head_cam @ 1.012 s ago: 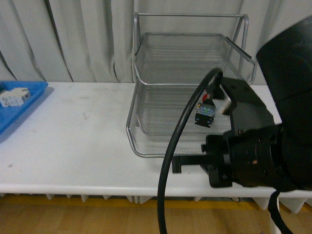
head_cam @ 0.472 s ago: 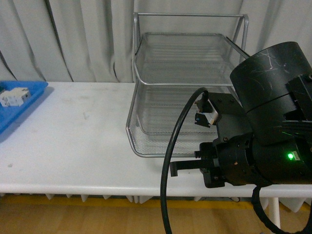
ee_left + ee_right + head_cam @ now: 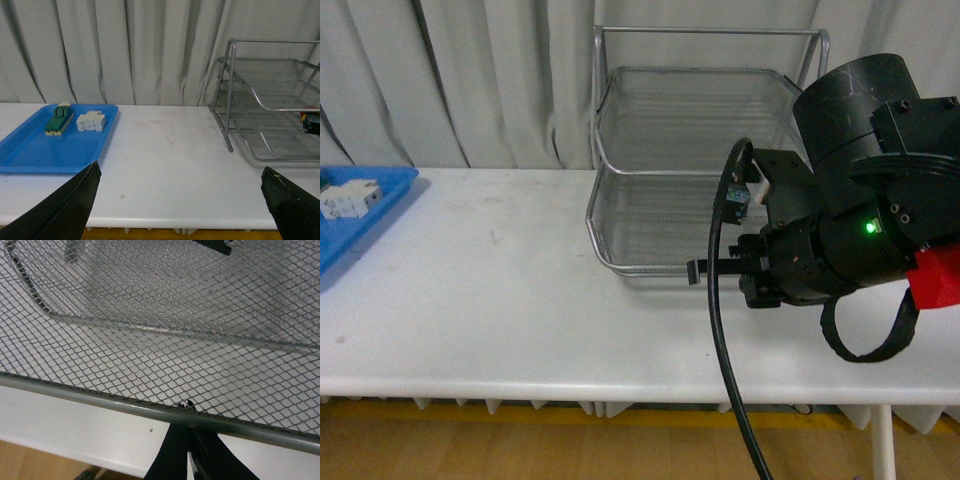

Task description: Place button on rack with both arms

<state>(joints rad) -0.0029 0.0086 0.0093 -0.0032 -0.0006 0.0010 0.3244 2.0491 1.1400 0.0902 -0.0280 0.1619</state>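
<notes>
**Mia:** From the front, where is the button (image 3: 738, 199)?

**Tom:** It is inside the rack (image 3: 620, 150), on a lower shelf (I can't tell which one), close to the big right arm. The right gripper (image 3: 698, 268) is at the rack's front rim.

**Mia:** What could go wrong?

**Tom:** If that arm tugs hard, the rack could tip. Then the button could slide off. The black cable (image 3: 722, 330) could catch on the rim too.

**Mia:** And from the left wrist?

**Tom:** The left gripper (image 3: 180, 168) is spread wide and holds nothing. It is far from the rack, so it can't steady it.

**Mia:** And the right wrist?

**Tom:** Its fingers (image 3: 172, 450) are pressed together at the rim wire. I think they push it in. If they slip, the rack bumps down and the button jumps.
</notes>
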